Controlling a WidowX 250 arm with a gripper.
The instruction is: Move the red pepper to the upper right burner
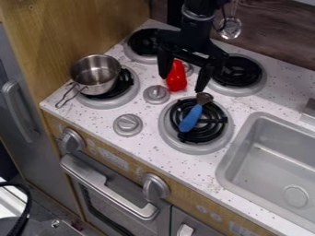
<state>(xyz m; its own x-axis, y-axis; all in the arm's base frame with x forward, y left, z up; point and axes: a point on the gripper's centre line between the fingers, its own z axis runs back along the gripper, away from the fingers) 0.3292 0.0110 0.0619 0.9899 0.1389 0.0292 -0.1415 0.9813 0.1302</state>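
And here are the fingers, spread wide, pointing down over the white speckled counter [138, 138], with the red pepper [177, 77] showing in the gap between them. It's over by the left finger, that pepper, with daylight between it and the right one, tall and narrow among the burners; whether the left finger touches it, I can't tell. Up from there goes the black gripper [183, 83], hanging from the arm [198, 20] that comes in at the far side. Just right of the right finger sits the far right burner [261, 83], black coil in a grey ring. Nearer us, the near right burner [165, 131] has a blue-handled utensil [190, 118] lying across it, head to the far side. Just on the near-left of the pepper, a grey knob [156, 94]; another knob [128, 125] nearer still. Left again, and there's the metal pot [95, 76] on the near left burner [126, 99], handle jutting toward us! Behind it, the far left burner [132, 51], partly behind the gripper. A ladle [230, 28] hangs at the back wall, and the grey sink [271, 161] takes the near right.
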